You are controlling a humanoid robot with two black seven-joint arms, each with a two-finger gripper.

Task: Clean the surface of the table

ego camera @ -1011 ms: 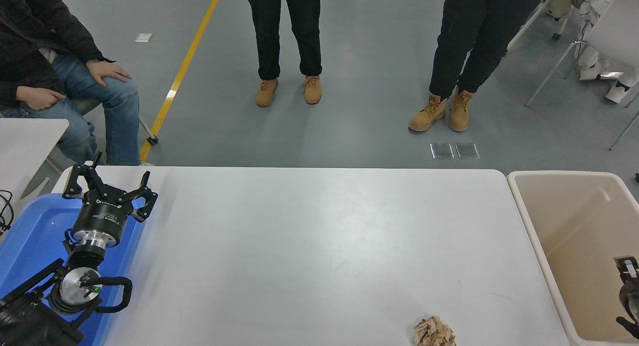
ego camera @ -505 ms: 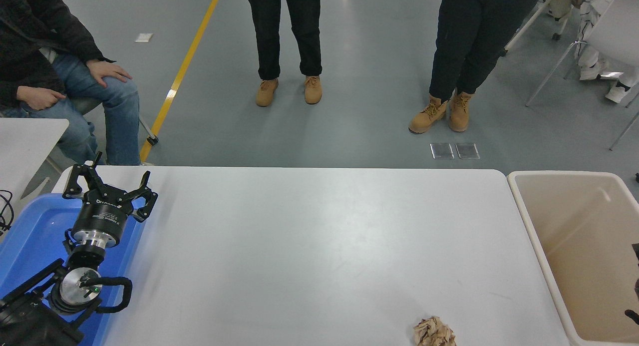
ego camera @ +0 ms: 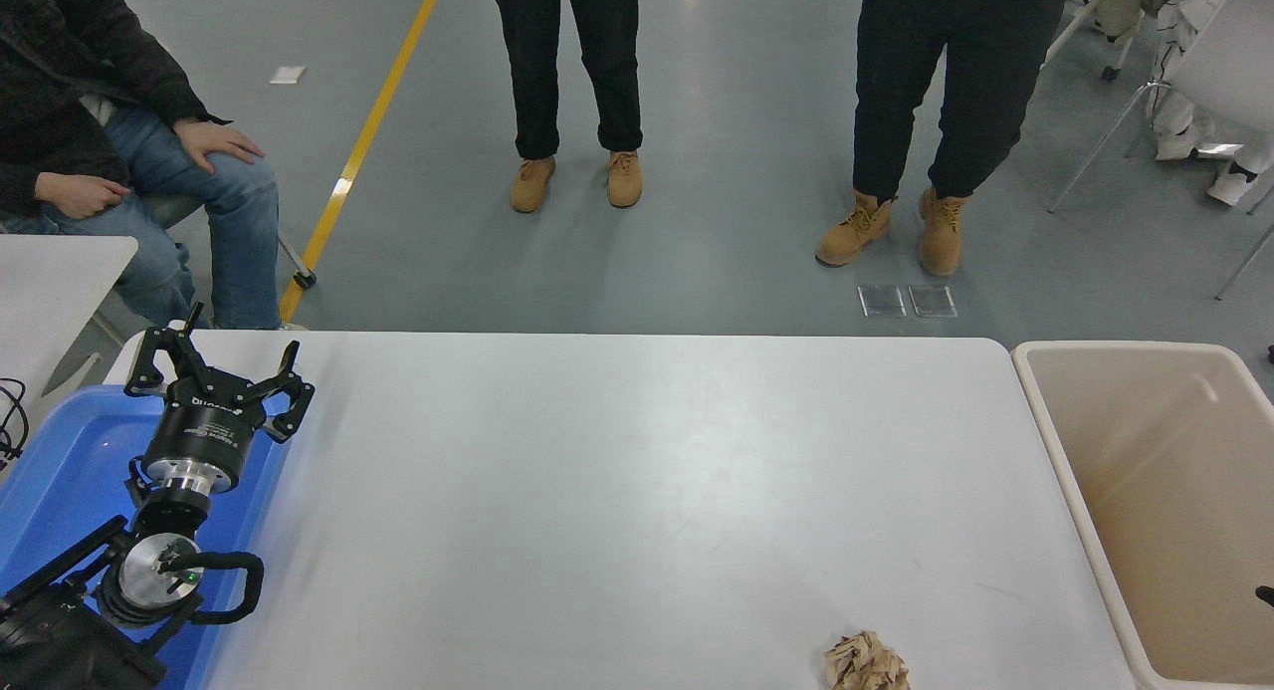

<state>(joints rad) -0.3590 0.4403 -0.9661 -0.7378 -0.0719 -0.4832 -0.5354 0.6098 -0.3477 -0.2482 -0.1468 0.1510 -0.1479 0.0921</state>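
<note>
The table surface (ego camera: 637, 441) is a wide white-grey top filling the middle of the head view. A crumpled ball of brown paper (ego camera: 866, 662) lies on it near the front edge, right of centre. My left gripper (ego camera: 221, 359) is parked at the far left, open and holding nothing, hovering over the edge of a blue tray (ego camera: 60, 461). Of my right arm only a small black tip (ego camera: 1266, 595) shows at the right edge, over the bin; its gripper is out of view.
A beige plastic bin (ego camera: 1040, 401) stands against the table's right end. A smaller white table's corner (ego camera: 50, 272) shows at the left. One person sits at the far left, two stand beyond the far edge. A chair is at the upper right.
My right arm has drawn back out of the picture at the right edge, over the bin. The person standing at the right has shifted their feet. The left arm and the paper ball have not moved.
</note>
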